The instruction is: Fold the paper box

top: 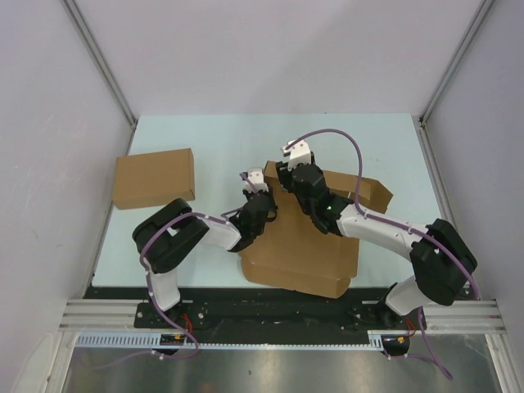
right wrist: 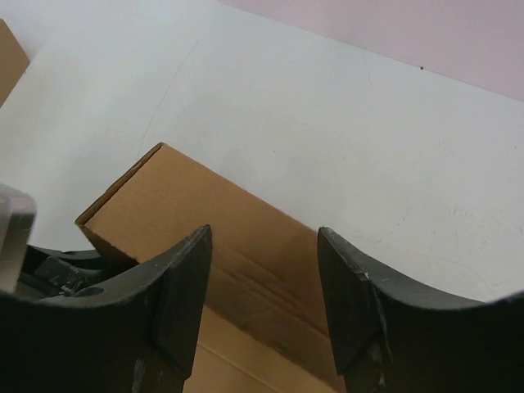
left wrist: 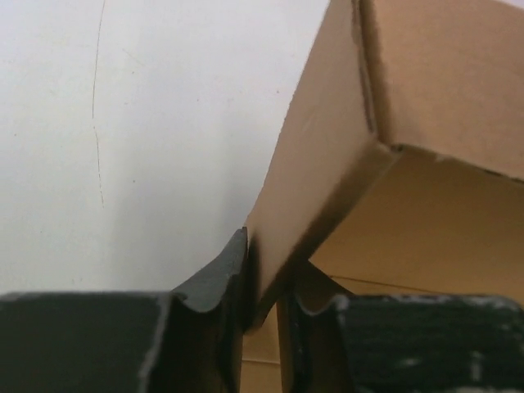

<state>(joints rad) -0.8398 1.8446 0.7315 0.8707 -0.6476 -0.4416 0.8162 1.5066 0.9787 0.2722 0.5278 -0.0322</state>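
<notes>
The paper box (top: 303, 254) is a brown die-cut cardboard piece lying mid-table, partly folded, with a flap sticking out at the right. My left gripper (top: 255, 190) is at its far left corner. In the left wrist view this gripper (left wrist: 270, 274) is shut on the lower edge of a raised flap (left wrist: 327, 164), the cardboard pinched between both fingers. My right gripper (top: 286, 173) hovers just right of it over the box's far edge. In its own view the right gripper (right wrist: 264, 233) stands open above a folded panel (right wrist: 246, 213), with nothing held.
A second plain brown cardboard box (top: 154, 178), closed, sits at the table's left side, apart from both arms; its corner shows in the right wrist view (right wrist: 8, 57). Grey walls enclose the pale table (top: 246, 139) on three sides.
</notes>
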